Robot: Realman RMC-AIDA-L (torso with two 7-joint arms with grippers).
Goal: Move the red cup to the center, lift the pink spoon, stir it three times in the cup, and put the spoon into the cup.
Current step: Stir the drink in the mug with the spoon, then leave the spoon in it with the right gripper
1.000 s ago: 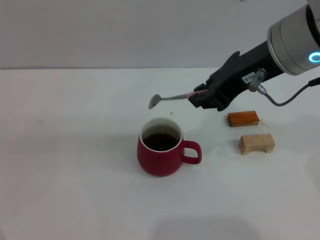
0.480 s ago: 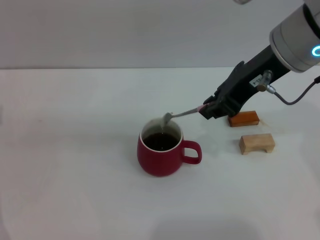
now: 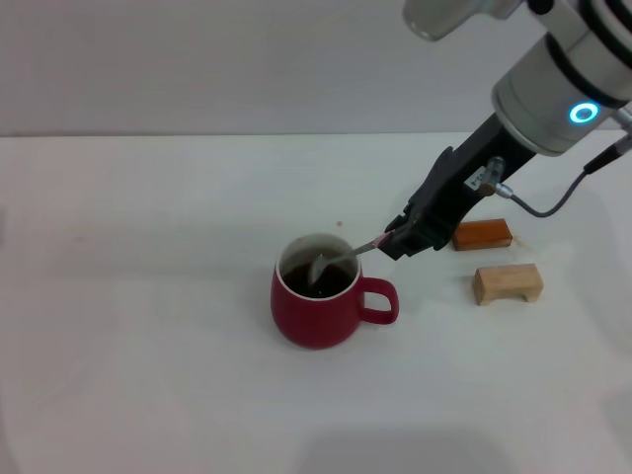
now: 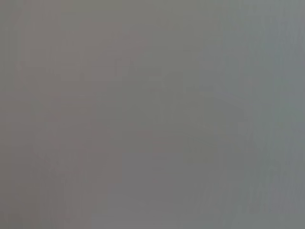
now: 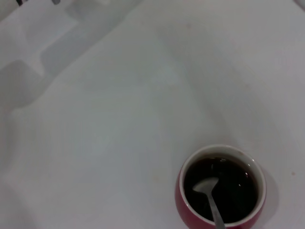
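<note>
The red cup [image 3: 316,301] stands near the middle of the white table, handle toward the right, with dark liquid inside. My right gripper [image 3: 395,240] is just right of and above the cup, shut on the pink spoon [image 3: 341,260] by its handle. The spoon slants down to the left and its silver bowl is inside the cup, at the dark liquid. The right wrist view shows the cup [image 5: 221,188] from above with the spoon's bowl [image 5: 206,187] in the liquid. The left gripper is out of view; the left wrist view shows only plain grey.
An orange-brown block [image 3: 481,234] and a tan block [image 3: 508,283] lie on the table to the right of the cup, close under my right arm. A grey cable [image 3: 553,202] hangs from the right wrist. The white table [image 3: 148,296] stretches left and front.
My right gripper has swung down and to the left with the spoon. The spoon's bowl went from above and behind the cup, to its rim, to inside the cup. The cup stayed put.
</note>
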